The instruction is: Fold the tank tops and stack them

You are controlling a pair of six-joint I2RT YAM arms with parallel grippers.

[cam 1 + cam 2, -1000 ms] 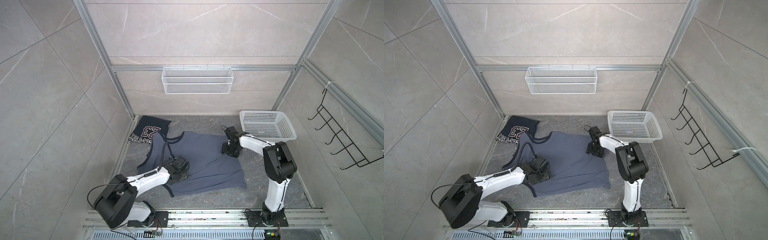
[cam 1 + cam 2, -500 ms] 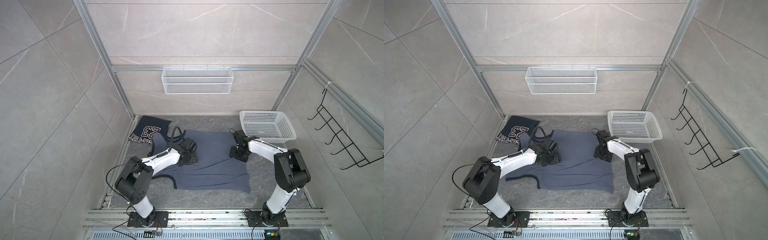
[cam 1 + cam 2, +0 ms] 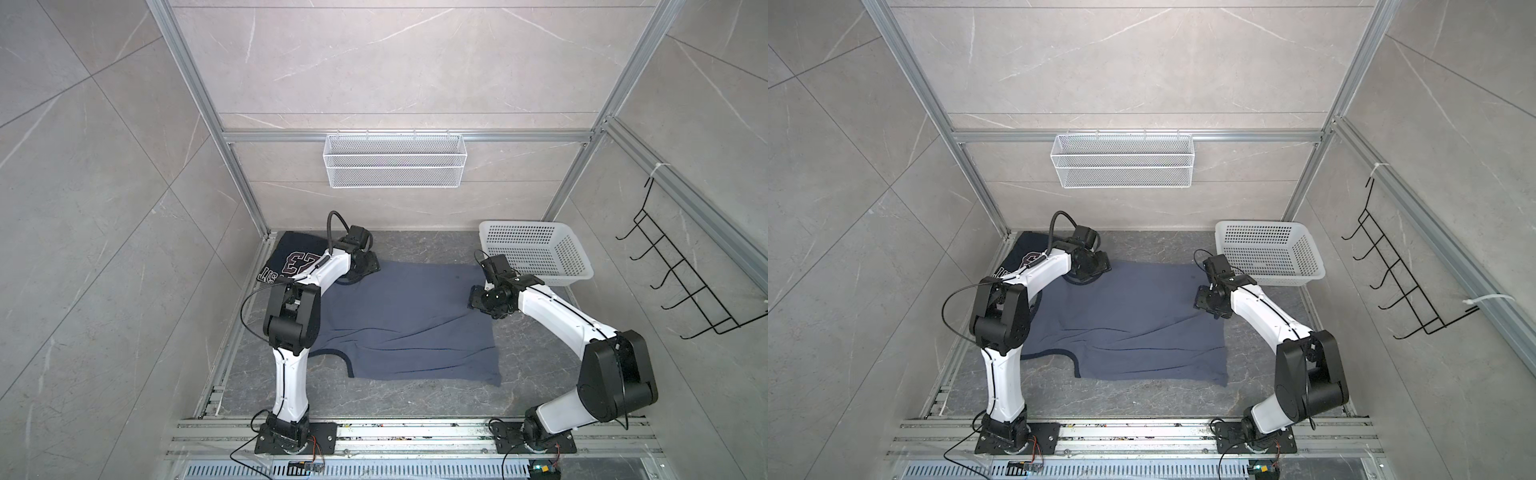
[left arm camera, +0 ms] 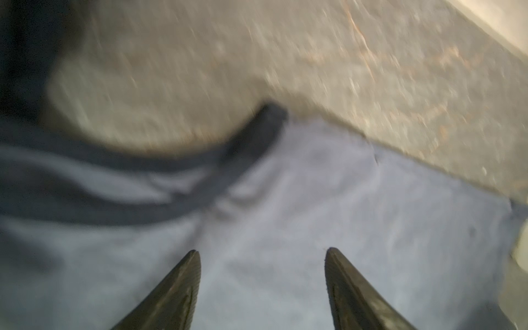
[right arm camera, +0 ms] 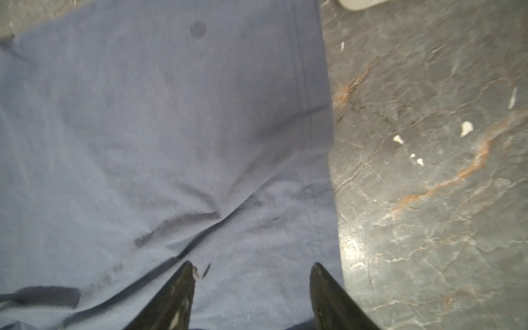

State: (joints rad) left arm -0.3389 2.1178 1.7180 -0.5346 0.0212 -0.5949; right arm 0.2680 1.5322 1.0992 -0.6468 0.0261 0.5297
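1. The dark navy tank top (image 3: pixel 286 249) is lying in the far left corner of the surface (image 3: pixel 415 399). It is showing a large "23" print and looks compactly folded, probably parked there as the base of the stack.
2. The left gripper (image 4: pixel 261 254) is hovering low over the far left corner of the slate-blue tank top (image 3: pixel 399 324), just beside the navy one. Its jaws are standing apart with nothing between them. In the blurred left wrist view, the curved dark trim (image 4: pixel 248 148) of an armhole is running just ahead of the tips, likely the edge being lined up for a pinch.
3. The slate-blue tank top is lying spread over the middle of the surface, between the two arms. The soft, thin knit is lying mostly flat, with long shallow wrinkles crossing its near half, so it is probably being smoothed before a fold.
4. The right gripper (image 5: pixel 251 268) is hanging over the shirt's right side, close to the stitched hem (image 5: pixel 308 143). Its jaws are also gaping, gripping nothing, with creases fanning out ahead of the tips.
5. The white perforated basket (image 3: pixel 573 266) is sitting empty at the far right, rigid plastic, clear of the cloth.
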